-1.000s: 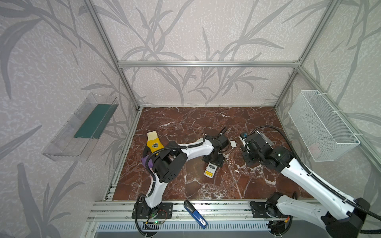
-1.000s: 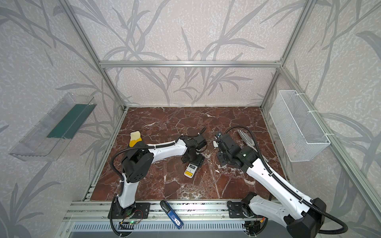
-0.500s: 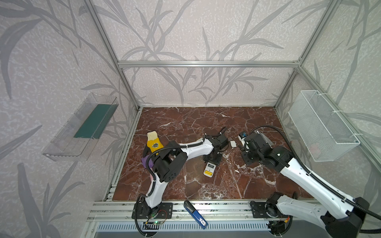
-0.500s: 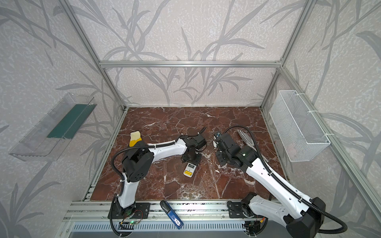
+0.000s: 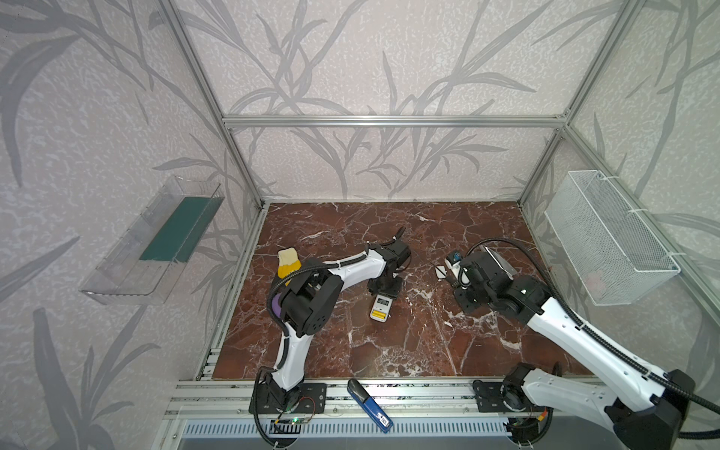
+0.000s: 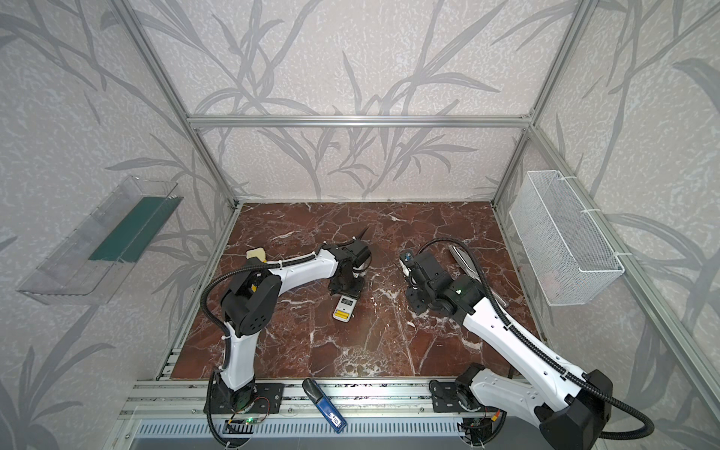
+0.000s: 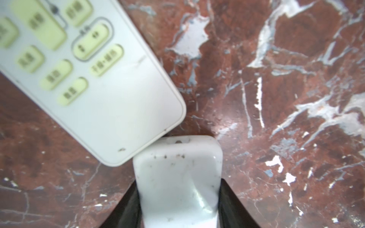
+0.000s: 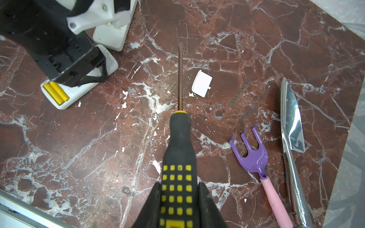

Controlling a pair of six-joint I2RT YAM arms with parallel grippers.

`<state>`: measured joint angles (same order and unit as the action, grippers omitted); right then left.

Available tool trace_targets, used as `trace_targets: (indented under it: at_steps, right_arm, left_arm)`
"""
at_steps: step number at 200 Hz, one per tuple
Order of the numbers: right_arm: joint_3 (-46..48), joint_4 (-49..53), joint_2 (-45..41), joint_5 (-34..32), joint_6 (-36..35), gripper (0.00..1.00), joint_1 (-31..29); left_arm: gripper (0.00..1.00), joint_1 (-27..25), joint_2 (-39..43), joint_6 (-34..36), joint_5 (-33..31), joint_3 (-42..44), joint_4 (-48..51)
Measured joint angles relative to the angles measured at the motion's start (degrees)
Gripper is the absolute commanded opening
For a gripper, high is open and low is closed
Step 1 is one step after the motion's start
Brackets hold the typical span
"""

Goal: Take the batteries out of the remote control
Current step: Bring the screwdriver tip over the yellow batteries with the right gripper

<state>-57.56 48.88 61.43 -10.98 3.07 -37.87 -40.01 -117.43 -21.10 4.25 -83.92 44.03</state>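
Batts: 2 yellow ones show, side by side & touching, in the open bay at one end of the white remote, which lies back-up on the desk; no green ones visible anywhere. The bay's cover lies loose on the desk, apart from the remote. Left gripper sits down on the remote's other end, clear of the bay; can't tell if it's clamped on the body or just parked over it. The left wrist view shows only one white fingertip just beside a 2nd remote, button side up. Right gripper is clenched on the screwdriver handle, blade pointing into the gap btw remote & cover, touching neither. Handling, my read: batts are light, rigid, smooth-jacketed cylinders, prob. held by spring contacts, so too snug & slippery to pinch straight out, and they'll roll once free. Best purchase: blade under one batt's end, likely the end away from the spring, lever up gently, then grip across mid-barrel. Don't dig into the jacket. Remote is light plastic on polished stone & will skate w/o a hold-down, so pin it at the end away from the bay.
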Motion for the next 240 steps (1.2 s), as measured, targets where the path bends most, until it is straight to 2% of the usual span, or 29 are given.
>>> trace_targets:
  at_steps: [24,64,135,182,240]
  right_arm:
    - [-0.2,1.1,0.1,1.4,-2.1,0.0,-2.1]
    - [-3.5,5.1,2.6,1.8,-6.3,0.0,-10.3]
    - [-10.6,10.0,15.2,0.5,-13.0,0.0,-22.7]
    - [-13.1,10.6,21.9,-0.5,-15.5,0.0,-26.1]
    - [-14.2,10.4,22.8,-1.0,-16.7,0.0,-26.6]
  left_arm:
    - [0.48,1.0,0.0,1.0,0.3,0.0,0.3]
    - [0.48,1.1,0.0,1.4,0.9,0.0,0.3]
    - [0.48,1.2,0.0,1.0,1.5,0.1,0.2]
    - [0.48,1.2,0.6,0.8,1.9,1.0,-0.9]
    - [0.48,1.2,0.8,0.5,2.1,1.3,-1.2]
